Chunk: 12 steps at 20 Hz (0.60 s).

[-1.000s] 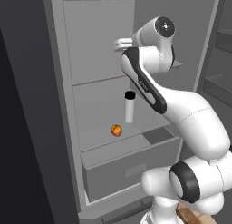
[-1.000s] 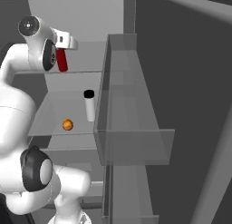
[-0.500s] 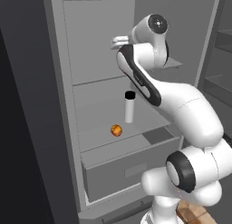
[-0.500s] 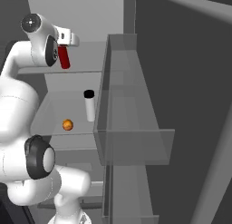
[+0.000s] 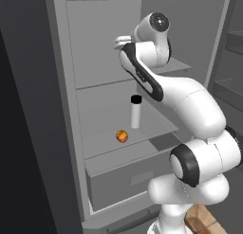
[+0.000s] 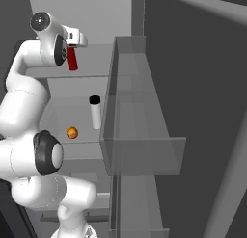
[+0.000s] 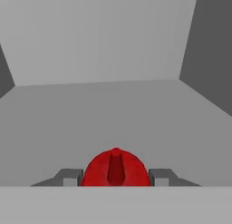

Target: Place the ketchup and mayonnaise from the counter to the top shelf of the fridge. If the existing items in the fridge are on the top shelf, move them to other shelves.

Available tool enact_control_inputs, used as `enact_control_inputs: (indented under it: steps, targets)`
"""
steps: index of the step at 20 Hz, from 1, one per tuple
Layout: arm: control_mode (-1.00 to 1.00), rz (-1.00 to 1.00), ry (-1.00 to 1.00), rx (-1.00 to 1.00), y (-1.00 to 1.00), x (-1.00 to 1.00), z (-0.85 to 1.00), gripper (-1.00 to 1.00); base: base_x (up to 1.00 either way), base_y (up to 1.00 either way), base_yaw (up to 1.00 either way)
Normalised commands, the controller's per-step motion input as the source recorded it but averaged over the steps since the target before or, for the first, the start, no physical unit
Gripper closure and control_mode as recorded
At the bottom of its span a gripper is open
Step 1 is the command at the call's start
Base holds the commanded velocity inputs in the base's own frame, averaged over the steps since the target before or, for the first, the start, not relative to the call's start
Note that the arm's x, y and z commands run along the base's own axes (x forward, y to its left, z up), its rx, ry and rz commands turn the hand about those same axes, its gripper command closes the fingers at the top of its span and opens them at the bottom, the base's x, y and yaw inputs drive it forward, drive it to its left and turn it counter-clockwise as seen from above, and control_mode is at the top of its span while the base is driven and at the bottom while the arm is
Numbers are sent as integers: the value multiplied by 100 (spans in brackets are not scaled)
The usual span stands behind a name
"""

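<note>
I see the fridge (image 5: 61,110) open, my gripper (image 6: 72,49) above its top shelf (image 7: 113,114), jaws clamped narrow on the ketchup (image 6: 72,59). On the shelf below stand a white bottle with a black cap and an orange ball (image 5: 122,136) near its front edge.

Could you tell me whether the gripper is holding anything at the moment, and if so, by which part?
The gripper holds the ketchup, its fingers clamped on opposite sides of the bottle's upper body, just below the cap.

No lettering, brand, number or sign can be read on anything here. The white jar (image 5: 135,112) on the fridge shelf perhaps carries a label, but it is too small to read.
</note>
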Motion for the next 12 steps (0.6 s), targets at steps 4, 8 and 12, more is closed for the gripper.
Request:
enact_control_inputs:
  steps: [4, 8, 12]
  targets:
    - [-100, 0, 2, 0, 6, 13, -43, 100, 0, 0, 0]
    - [-100, 0, 0, -1, 2, 16, -27, 100, 0, 0, 0]
    - [-100, 0, 0, -1, 0, 18, -13, -100, 0, 0, 0]
